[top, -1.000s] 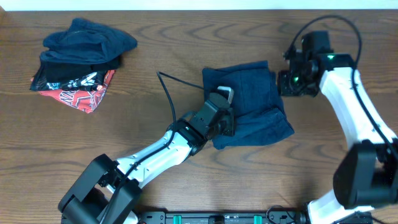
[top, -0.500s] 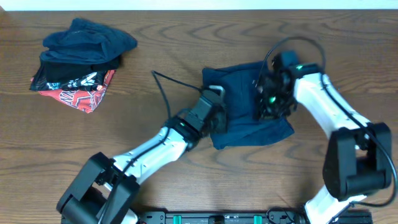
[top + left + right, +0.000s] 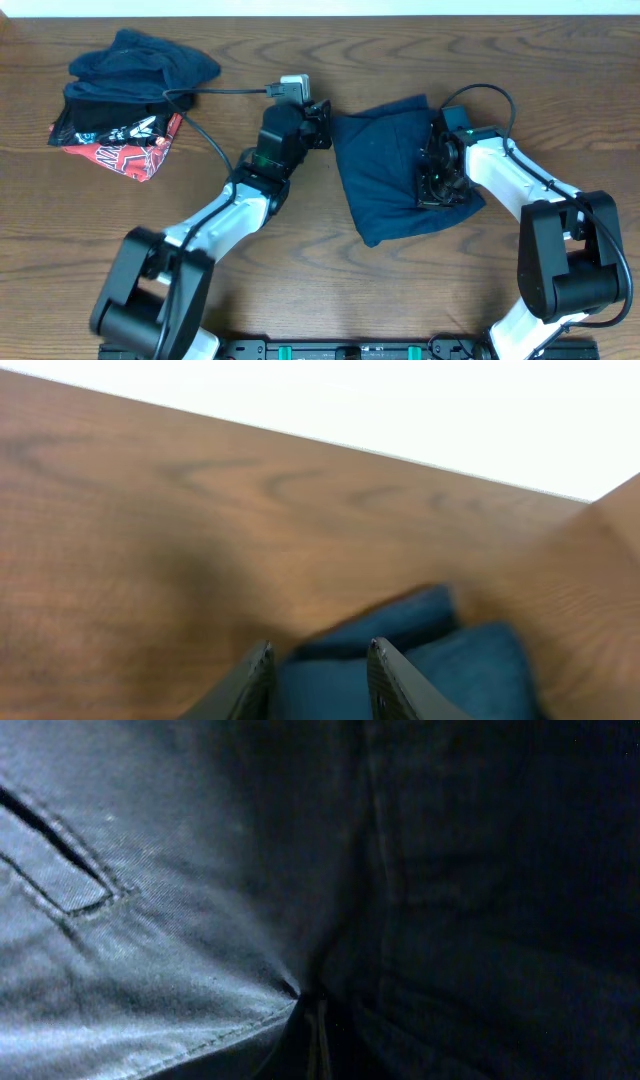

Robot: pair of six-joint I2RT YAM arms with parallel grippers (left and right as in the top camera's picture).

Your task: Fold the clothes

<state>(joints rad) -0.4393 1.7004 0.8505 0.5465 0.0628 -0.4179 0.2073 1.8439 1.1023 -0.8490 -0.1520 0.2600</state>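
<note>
The table (image 3: pixel 560 80) is brown wood with visible grain and a soft, low shine. The clothes (image 3: pixel 385 170) are navy woven cloth, matt, with fine twill ribs and stitched seams up close. The right arm (image 3: pixel 510 180) has a smooth white plastic shell.

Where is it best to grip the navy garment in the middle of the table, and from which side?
Probably its lower corner, approached from the near edge of the table. The navy garment lies tilted, so that corner juts out flat and free; the left gripper is at the upper-left corner and the right gripper on the right edge.
</note>
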